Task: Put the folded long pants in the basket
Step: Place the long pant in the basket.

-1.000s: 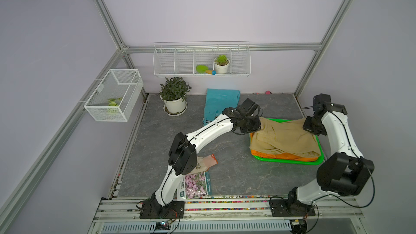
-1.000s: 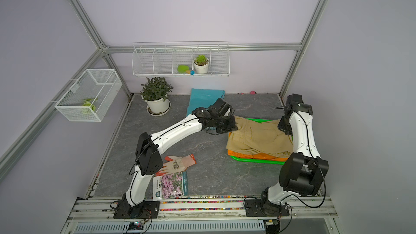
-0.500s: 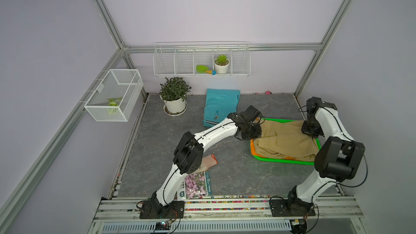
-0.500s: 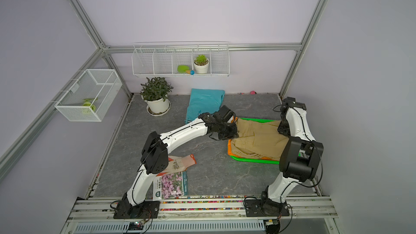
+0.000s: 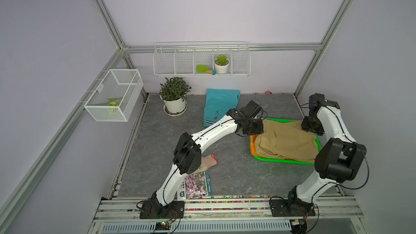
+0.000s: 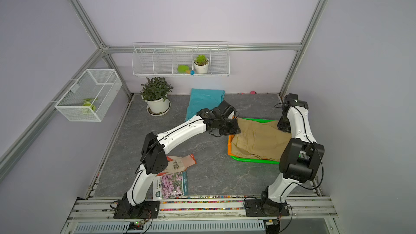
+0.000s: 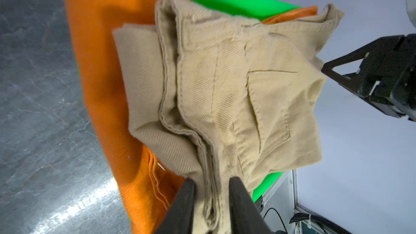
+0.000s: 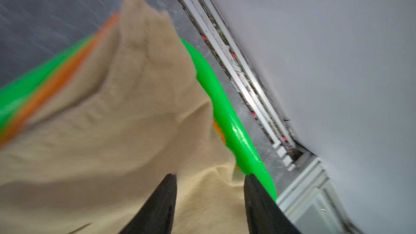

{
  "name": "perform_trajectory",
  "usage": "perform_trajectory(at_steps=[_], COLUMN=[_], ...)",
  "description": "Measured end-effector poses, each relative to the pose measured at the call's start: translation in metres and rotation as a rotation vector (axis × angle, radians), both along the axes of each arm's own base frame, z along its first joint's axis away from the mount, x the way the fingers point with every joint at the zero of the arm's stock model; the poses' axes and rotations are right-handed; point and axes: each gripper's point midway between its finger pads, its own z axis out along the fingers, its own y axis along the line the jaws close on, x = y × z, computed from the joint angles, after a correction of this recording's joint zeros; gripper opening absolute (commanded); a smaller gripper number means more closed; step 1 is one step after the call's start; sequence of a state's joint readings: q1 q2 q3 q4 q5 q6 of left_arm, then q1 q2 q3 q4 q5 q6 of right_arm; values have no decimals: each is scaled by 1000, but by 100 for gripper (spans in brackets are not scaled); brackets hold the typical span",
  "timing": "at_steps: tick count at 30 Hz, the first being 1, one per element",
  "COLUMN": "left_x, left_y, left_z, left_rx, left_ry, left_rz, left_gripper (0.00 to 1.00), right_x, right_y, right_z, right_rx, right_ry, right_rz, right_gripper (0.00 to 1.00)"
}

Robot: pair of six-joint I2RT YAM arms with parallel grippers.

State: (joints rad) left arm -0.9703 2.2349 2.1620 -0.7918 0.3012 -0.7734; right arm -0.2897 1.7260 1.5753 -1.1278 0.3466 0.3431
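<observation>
Lowered since a second ago, khaki pants [image 5: 286, 140] lie in the green basket [image 5: 281, 160] at the counter's [image 5: 202, 154] right edge — my right gripper [image 8: 210, 176] wide, my left gripper [image 7: 212, 180] narrow around a fold, hold unclear.

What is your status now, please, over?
Left gripper astride folded khaki tan cloth pants, grip unclear. Right gripper open. Pants in bright green plastic basket. Nothing in the way.

Right wrist view was motion-blurred: khaki pants [image 8: 112, 131] and basket [image 8: 225, 111] rim showed soft, no weave legible. Orange pants [image 7: 101, 64] lay mostly buried under the khaki. Glove [image 5: 209, 160] and seed packet [image 5: 198, 184] were part-hidden behind the left arm [image 5: 213, 131]. Pink speck [image 5: 267, 92] by back wall, too small to name. Left hand [image 7: 212, 180] possibly pinched the khaki fold; grip unclear.
</observation>
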Motion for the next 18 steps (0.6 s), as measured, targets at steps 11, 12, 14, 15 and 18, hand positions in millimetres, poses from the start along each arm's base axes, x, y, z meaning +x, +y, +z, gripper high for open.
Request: perform_trajectory(at_steps=[11, 12, 14, 15, 18], left_x=[65, 66, 66, 66, 66], left_y=[24, 21, 18, 16, 12], left_z=[25, 27, 25, 22, 9], left_rx=[-45, -54, -58, -57, -49], left_ry=[-104, -113, -116, -113, -96], left_rz=[19, 9, -4, -11, -28], left_gripper=[39, 39, 39, 39, 42], right_x=[36, 40, 47, 50, 60], right_y=[-3, -4, -5, -4, -5], right_z=[2, -2, -8, -10, -13], right_rx=[30, 34, 45, 52, 61], right_ry=[-67, -64, -61, -61, -70], right_rz=[37, 36, 42, 44, 47], right_gripper=[68, 68, 68, 68, 68])
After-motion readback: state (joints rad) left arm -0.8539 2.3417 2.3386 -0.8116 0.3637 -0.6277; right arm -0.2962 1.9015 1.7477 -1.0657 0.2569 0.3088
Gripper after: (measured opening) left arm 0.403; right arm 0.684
